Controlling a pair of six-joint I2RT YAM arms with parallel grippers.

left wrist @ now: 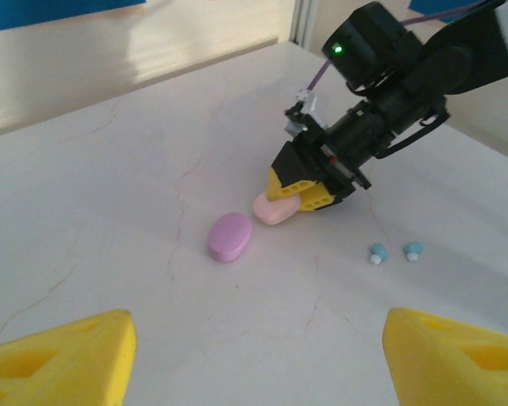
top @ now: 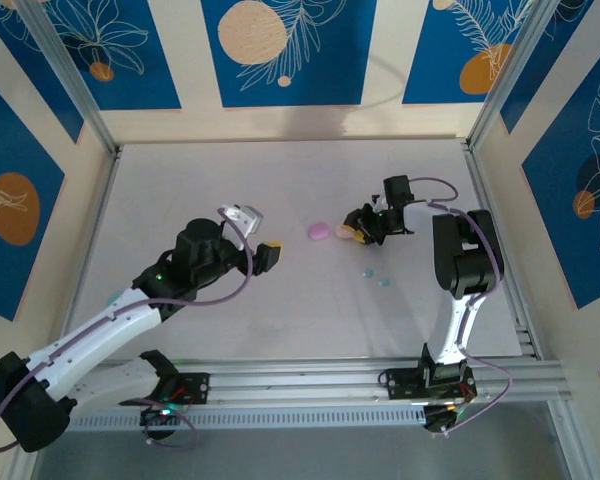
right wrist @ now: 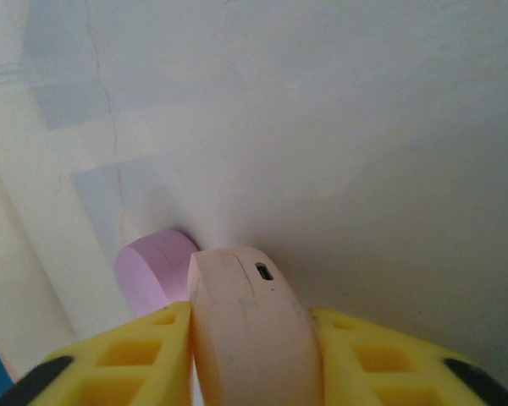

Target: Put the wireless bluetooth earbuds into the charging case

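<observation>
Two light blue earbuds (left wrist: pixel 378 253) (left wrist: pixel 413 249) lie side by side on the white table, also visible from above (top: pixel 368 272) (top: pixel 384 282). My right gripper (right wrist: pixel 250 320) is shut on a peach-pink charging case (right wrist: pixel 247 326), held edge-up low over the table with its charging port facing the camera. A purple-pink case (left wrist: pixel 229 236) lies closed just left of it, almost touching. The same grip (left wrist: pixel 300 190) shows in the left wrist view, above and left of the blue buds. My left gripper (left wrist: pixel 258 330) hovers open with nothing between its yellow fingers (left wrist: pixel 68 359), well short of the cases.
Metal frame posts (top: pixel 70 90) and blue patterned panels wall in the table on three sides. The right arm's cable (top: pixel 435 185) loops above its wrist. Bare tabletop (top: pixel 200 180) lies left of and behind the cases.
</observation>
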